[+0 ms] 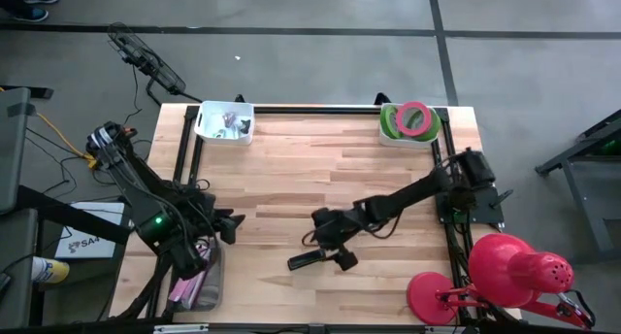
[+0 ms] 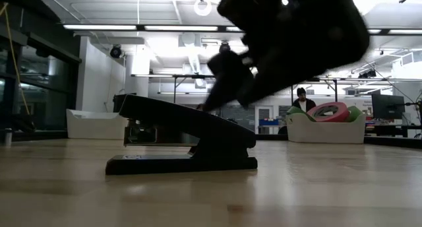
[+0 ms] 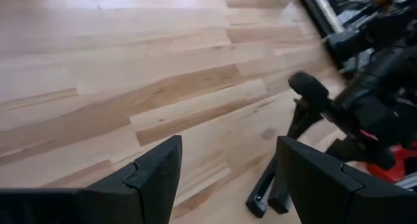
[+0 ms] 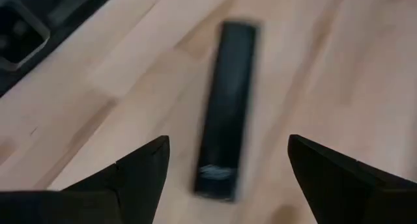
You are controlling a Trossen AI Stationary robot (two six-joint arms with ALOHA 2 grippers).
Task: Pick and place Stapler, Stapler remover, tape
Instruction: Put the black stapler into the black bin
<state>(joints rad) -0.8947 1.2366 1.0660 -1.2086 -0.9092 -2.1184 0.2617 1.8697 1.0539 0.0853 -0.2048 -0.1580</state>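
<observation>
The black stapler (image 1: 312, 261) lies flat on its base near the table's near edge, and shows side-on in the low view (image 2: 184, 141). My right gripper (image 1: 332, 245) hovers open just above it, with the stapler (image 4: 227, 107) lying lengthwise below the gap between its fingers. My left gripper (image 1: 233, 227) waits open at the table's left, and its wrist view sees the stapler (image 3: 267, 191) farther off. Pink and green tape rolls (image 1: 412, 120) sit in a white bin at the far right corner. I cannot make out the stapler remover.
A white bin (image 1: 225, 120) with small items stands at the far left. A clear container (image 1: 199, 281) holding pink things sits by the left arm's base. A red desk lamp (image 1: 505, 276) stands at the near right corner. A person (image 2: 301, 98) stands in the room behind.
</observation>
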